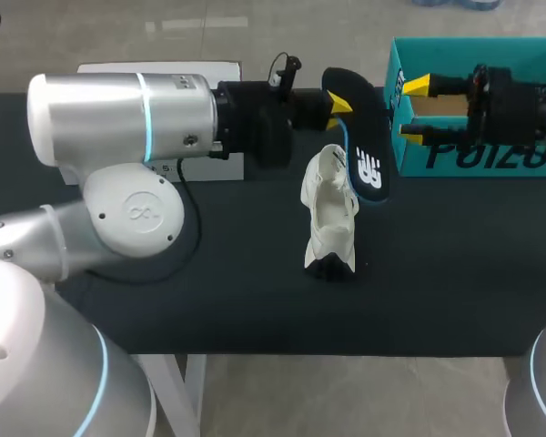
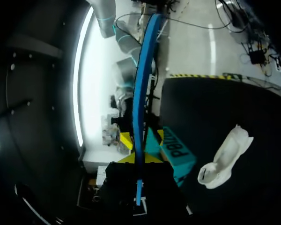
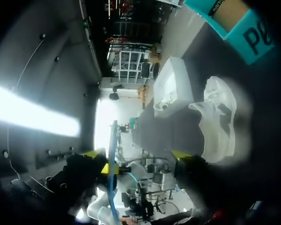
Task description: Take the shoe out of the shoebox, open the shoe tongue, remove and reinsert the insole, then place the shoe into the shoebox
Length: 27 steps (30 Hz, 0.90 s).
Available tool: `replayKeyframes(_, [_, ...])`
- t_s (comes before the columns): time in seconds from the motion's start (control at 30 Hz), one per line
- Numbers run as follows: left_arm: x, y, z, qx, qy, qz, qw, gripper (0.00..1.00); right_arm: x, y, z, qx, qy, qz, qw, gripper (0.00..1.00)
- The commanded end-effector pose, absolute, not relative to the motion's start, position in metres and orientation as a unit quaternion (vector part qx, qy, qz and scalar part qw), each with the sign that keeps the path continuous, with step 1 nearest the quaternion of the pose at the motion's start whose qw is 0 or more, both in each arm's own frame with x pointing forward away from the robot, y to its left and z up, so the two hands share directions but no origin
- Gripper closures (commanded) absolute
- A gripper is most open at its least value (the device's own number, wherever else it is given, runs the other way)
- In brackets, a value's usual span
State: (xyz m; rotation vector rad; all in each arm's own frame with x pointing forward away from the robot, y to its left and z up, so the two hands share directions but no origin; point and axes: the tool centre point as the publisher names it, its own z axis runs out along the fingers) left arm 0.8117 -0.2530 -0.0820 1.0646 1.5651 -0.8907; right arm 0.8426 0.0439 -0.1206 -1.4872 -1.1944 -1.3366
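Big teal cardboard shoebox (image 1: 491, 155) sat at the far right of the black table (image 1: 209, 273), with the white mesh sneaker (image 1: 330, 214) lying out on the table near it. The left gripper (image 1: 338, 107), arm stretched level across, was clamped on the black, blue-edged foam insole (image 1: 362, 141), holding it above the shoe. The right gripper (image 1: 413, 109) hung by the box's left wall, fingers spread and holding nothing.

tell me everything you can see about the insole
The insole is a thin, flexible-looking piece. Its top face is black, with a white logo near one end and a bright blue edge. It is out of the shoe and held in the air by the left claw, which is shut on the end away from the logo. The logo end is well above the white shoe; they do not touch.
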Motion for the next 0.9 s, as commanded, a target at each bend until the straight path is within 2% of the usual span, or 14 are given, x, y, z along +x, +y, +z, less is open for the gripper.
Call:
replayKeyframes(0.03, [0.805,-0.233,-0.076,0.436,0.655,-0.365,0.497,1.00,0.847,0.013,-0.127,-0.619,-0.490,-0.492,0.367,0.00])
replayKeyframes(0.1, [0.803,-0.231,-0.071,0.419,0.658,-0.372,0.502,1.00,0.851,0.004,-0.131,-0.651,-0.483,-0.474,0.344,0.00])
replayKeyframes(0.7, [0.802,-0.232,-0.066,0.404,0.661,-0.379,0.507,1.00,0.852,0.003,-0.134,-0.652,-0.489,-0.464,0.346,0.00])
replayKeyframes(0.9, [0.802,-0.232,-0.066,0.404,0.661,-0.379,0.507,1.00,0.845,-0.033,-0.125,-0.608,-0.556,-0.450,0.344,0.00])
